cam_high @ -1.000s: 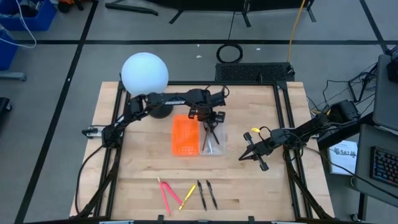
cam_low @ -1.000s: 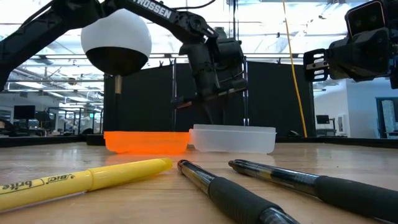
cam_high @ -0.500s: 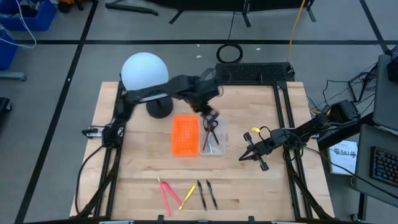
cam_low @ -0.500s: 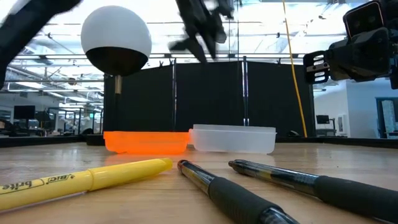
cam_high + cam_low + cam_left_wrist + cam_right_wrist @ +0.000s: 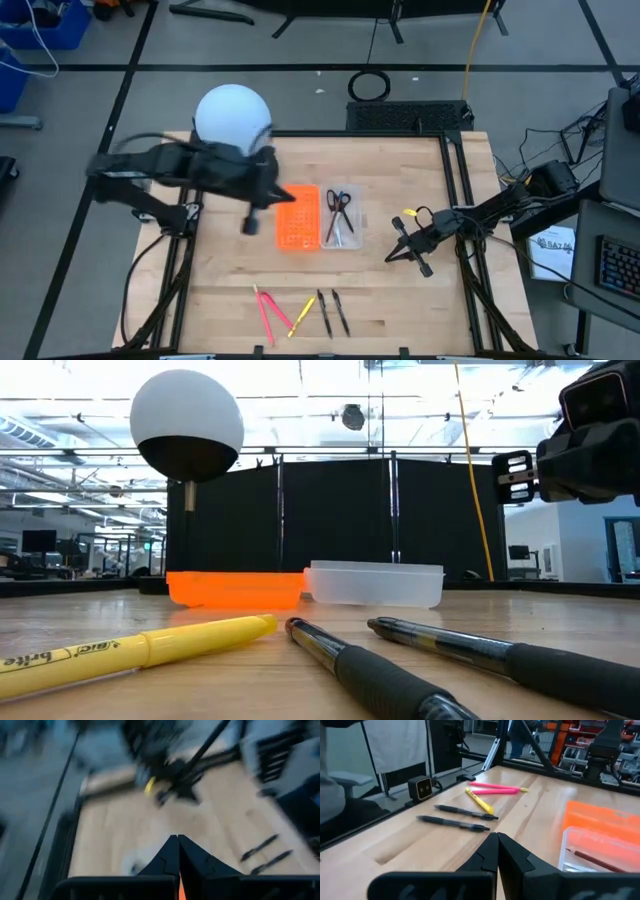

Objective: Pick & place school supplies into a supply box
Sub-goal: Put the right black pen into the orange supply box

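The black-handled scissors (image 5: pixel 338 203) lie in the clear supply box (image 5: pixel 350 238), beside a thin pencil (image 5: pixel 597 861). The orange tray (image 5: pixel 298 225) touches the box's left side. Pink pens (image 5: pixel 265 312), a yellow one (image 5: pixel 301 315) and two dark pens (image 5: pixel 332 312) lie on the table near its front edge. My left gripper (image 5: pixel 178 837) is shut and empty, over the orange tray's left part (image 5: pixel 288 196). My right gripper (image 5: pixel 393 252) hovers right of the box, shut and empty.
A white ball lamp (image 5: pixel 233 115) stands at the table's far left, behind the trays. Bare wood lies between the trays and the pens. In the low view the yellow pen (image 5: pixel 140 645) and the dark pens (image 5: pixel 500 655) lie closest.
My left gripper has let go of the scissors, which already lay in the clear box and still lie there. The gripper has risen and swung fast toward the table's left edge. My right arm has kept still.
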